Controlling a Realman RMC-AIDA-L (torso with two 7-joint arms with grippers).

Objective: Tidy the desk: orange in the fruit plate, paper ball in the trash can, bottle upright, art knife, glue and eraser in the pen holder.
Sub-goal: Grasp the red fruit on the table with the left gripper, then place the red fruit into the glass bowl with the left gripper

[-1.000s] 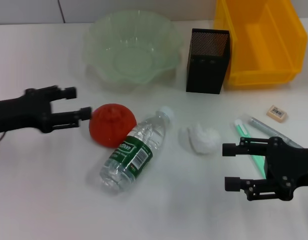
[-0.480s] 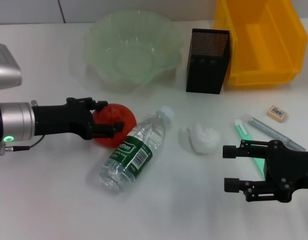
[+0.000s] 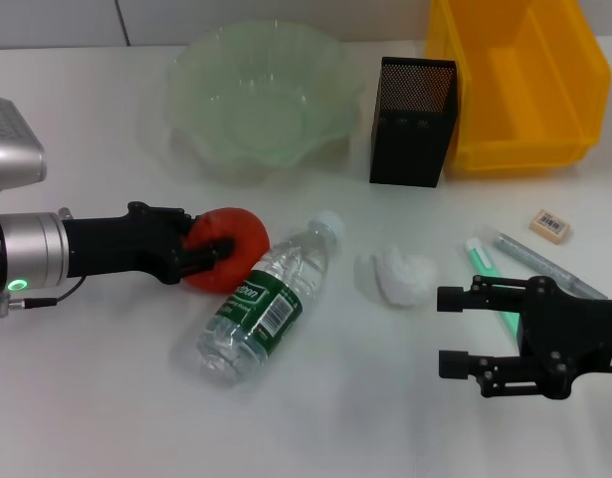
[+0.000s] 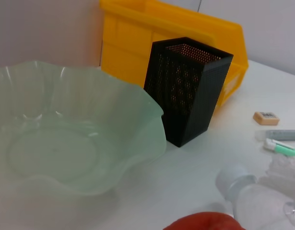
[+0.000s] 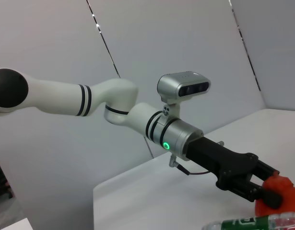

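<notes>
The left end effector (image 3: 214, 249) has its fingers spread around the orange (image 3: 229, 248), one on each flank, apparently not yet pressing; the fruit looks firm, fairly light and apt to roll, so a hold across its widest girth seems best; it rests on the tabletop (image 3: 87, 398) touching the lying bottle (image 3: 268, 300), with the fruit plate (image 3: 258, 95) well beyond; the right end effector (image 3: 448, 331) hangs spread near the glue (image 3: 482, 261), idle.
</notes>
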